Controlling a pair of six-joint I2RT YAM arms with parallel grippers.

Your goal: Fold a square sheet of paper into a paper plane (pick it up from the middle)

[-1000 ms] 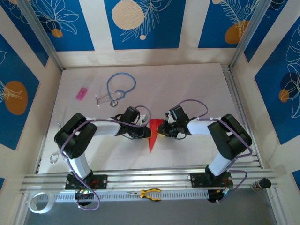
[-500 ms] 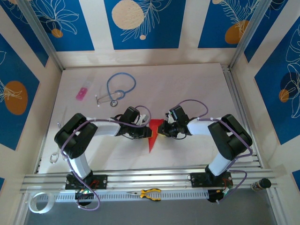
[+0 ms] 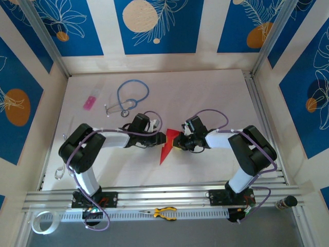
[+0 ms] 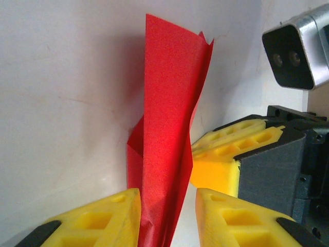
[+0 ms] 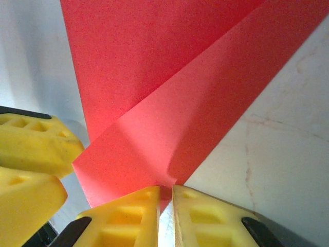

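Red paper, folded into a slim paper plane (image 3: 166,149), is lying on the white table (image 3: 205,92) between my two arms, its sharp tip pointing back toward my bases. Against a second ago, that tip is sitting a little further to my left and the upper part is kinking sideways. My left gripper (image 3: 156,140) is sitting slightly further forward than it was, with its jaws wider.

Seen from my left wrist, my left fingers (image 4: 97,221) are standing apart and the paper is rising upright in the space between them. It is brushing the inner face of one finger while a bare gap is showing beside the other, so I am not squeezing it. My other arm's yellow fingertips are sitting just beside the paper on its far side.

My right gripper (image 3: 178,143) is staying where it was. My right fingers (image 5: 128,216) are pressing almost together on the near corner of a folded flap, pinching the paper plane there.

A blue stethoscope (image 3: 131,95) and a small pink item (image 3: 90,102) are lying well apart from the paper at the table's far left. Yellow-handled pliers (image 3: 164,212) are resting on the rail by my bases.
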